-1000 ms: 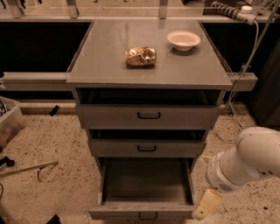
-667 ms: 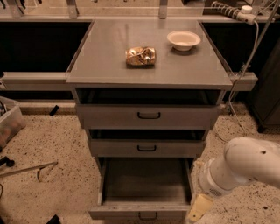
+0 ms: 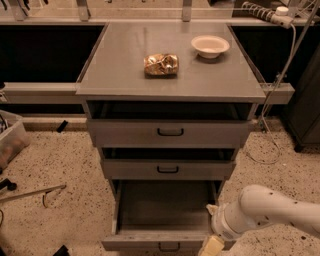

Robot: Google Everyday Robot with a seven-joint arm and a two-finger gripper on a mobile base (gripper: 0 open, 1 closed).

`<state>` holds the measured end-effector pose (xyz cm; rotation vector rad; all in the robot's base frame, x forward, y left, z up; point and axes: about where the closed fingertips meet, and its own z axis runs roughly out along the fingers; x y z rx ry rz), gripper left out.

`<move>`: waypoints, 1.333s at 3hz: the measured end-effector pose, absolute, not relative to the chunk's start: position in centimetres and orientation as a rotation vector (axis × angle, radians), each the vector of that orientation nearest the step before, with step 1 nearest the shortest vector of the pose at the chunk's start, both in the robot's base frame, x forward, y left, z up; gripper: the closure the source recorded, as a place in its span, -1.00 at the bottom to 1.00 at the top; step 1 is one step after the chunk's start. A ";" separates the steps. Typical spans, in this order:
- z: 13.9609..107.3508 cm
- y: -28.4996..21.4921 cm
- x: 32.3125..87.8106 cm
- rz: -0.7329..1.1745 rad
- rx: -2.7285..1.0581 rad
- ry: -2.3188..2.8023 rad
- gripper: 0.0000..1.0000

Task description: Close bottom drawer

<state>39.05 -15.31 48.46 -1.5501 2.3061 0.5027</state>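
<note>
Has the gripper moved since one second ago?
Yes. The gripper has gone left and lower in the view, closer to the right end of the front of the bottom drawer.

The gripper (image 3: 211, 246), by the right front corner of the bottom drawer (image 3: 160, 210), seems cut off below

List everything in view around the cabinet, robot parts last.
Flat grey metal cabinet top: one, grey, centre.
Round white bowl: one, white, back right of the top.
Crumpled gold foil bag: one, gold-brown, middle of the top.
Top grey drawer, middle grey drawer: two, grey, under the top.
Deep grey bottom drawer: one, grey, lowest, pulled far out.
Clear plastic bin: one, clear, floor at left.
White power strip: one, white, upper right.
White robot arm: one, white, lower right.
Gripper: one, pale yellow, by the bottom drawer's right front corner.
</note>
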 end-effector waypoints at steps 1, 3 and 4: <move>43.3 -14.4 37.9 0.626 -1.581 2.286 -1.00; 41.8 -13.9 37.3 0.707 -1.623 2.247 -1.00; 41.2 -13.8 37.0 0.732 -1.615 2.241 -1.00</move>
